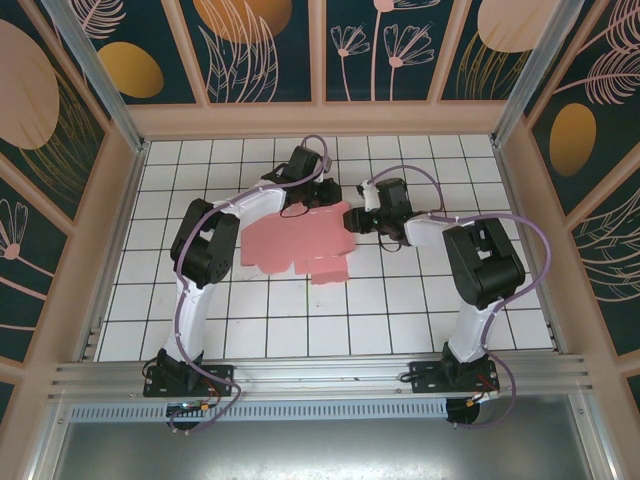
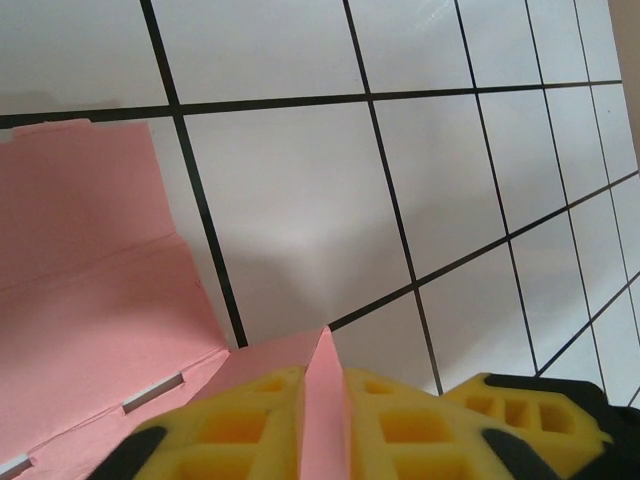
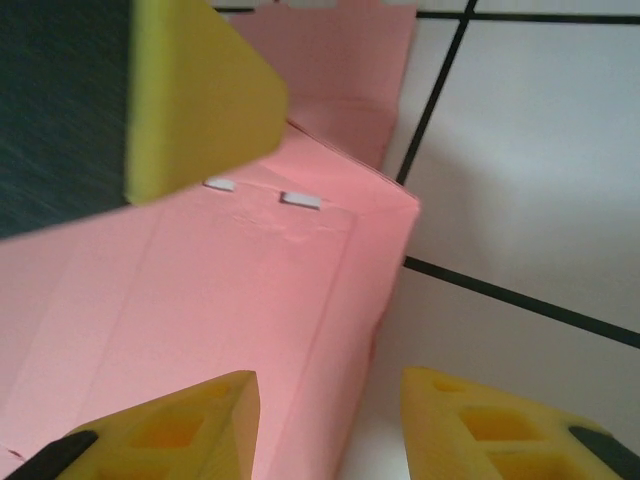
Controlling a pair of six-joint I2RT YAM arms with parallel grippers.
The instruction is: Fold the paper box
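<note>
With our left gripper [image 2: 322, 378] pinching a flap of the pink thin-card paper box [image 1: 290, 245] just ahead and our right gripper [image 3: 330, 390] half open, empty, astride its folded edge, we risk that fold springing back.

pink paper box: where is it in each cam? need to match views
Top external: the paper box lies in the middle of the table, slightly left of centre.
Left wrist: left and bottom-left; one flap is pinched in the left tool at bottom centre.
Right wrist: left and centre; its right edge sits inside the open right tool.
Shared landmark: the black grid lines on the white table.
</note>
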